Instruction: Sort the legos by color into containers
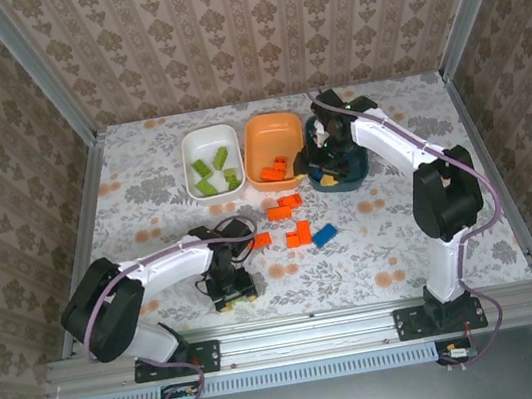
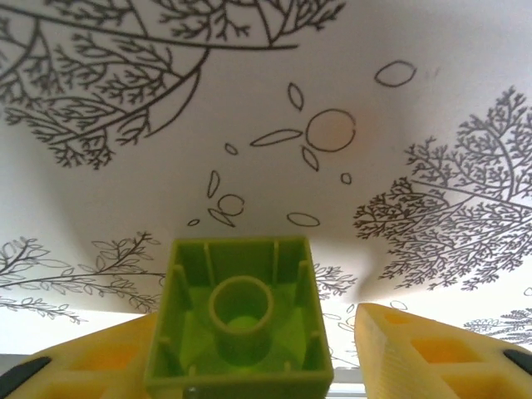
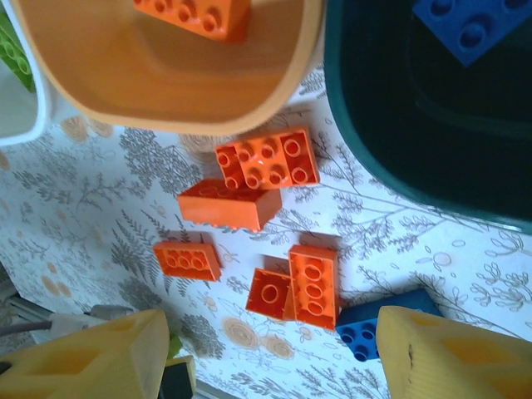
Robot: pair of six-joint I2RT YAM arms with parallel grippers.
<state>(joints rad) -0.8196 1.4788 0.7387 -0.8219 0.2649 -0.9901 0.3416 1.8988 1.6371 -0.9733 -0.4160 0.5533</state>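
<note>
A lime green lego [image 2: 241,320] lies underside up between the fingers of my left gripper [image 2: 258,349], near the table's front edge [image 1: 232,291]. It touches the left finger, and a gap shows to the right finger [image 2: 416,349]. My right gripper [image 1: 325,155] hangs open and holds nothing above the dark teal container [image 1: 350,184]. In the right wrist view that gripper [image 3: 270,332] looks down on several loose orange legos [image 3: 266,158] and a blue lego [image 3: 366,324] on the table. The white container [image 1: 186,161] holds green legos, the orange container [image 1: 252,156] orange ones, and the teal container [image 3: 399,125] a blue one [image 3: 474,29].
The loose orange legos [image 1: 288,208] and the blue lego [image 1: 324,236] lie mid-table, between the containers and my left gripper. Metal frame rails border the patterned tabletop at the front, left and right.
</note>
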